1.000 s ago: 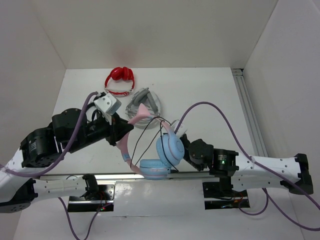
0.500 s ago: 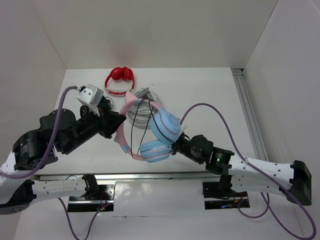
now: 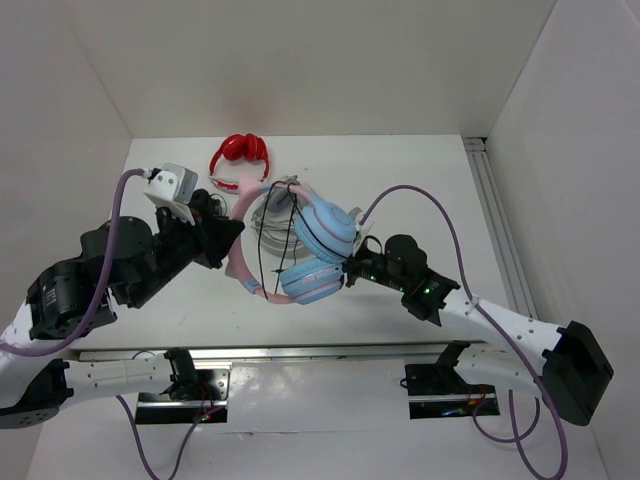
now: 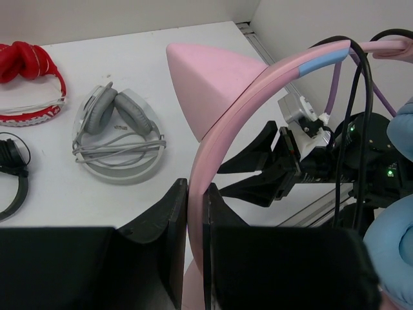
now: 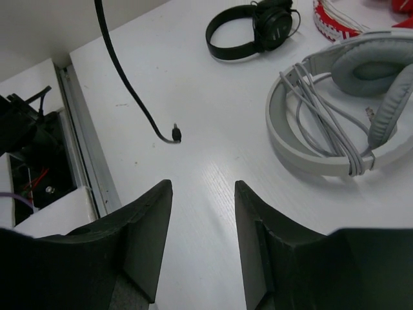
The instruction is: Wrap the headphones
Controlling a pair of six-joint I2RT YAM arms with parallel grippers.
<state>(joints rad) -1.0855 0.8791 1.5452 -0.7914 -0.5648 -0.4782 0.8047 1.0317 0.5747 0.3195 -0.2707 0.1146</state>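
The headphones (image 3: 322, 232), with light blue ear cups and a pink headband, hang in the air above the table. My left gripper (image 3: 237, 233) is shut on the pink headband (image 4: 195, 194) just below one pink cat ear (image 4: 213, 84). The thin black cable (image 3: 272, 255) hangs in loops between headband and cups. Its plug end (image 5: 175, 135) dangles just above the table in the right wrist view. My right gripper (image 3: 352, 272) is open and empty, close beside the lower ear cup (image 3: 305, 282). Its jaws (image 5: 203, 194) point at bare table.
A grey pair of headphones (image 3: 275, 205) with its wrapped cable lies on the table behind the lifted pair. A red pair (image 3: 240, 152) lies at the back. A black pair (image 5: 255, 26) lies to the left. A metal rail (image 3: 495, 215) runs along the table's right edge.
My left gripper has lifted the headphones and carried them from the near edge toward the back. My right gripper has followed them back and left, staying by the ear cups.
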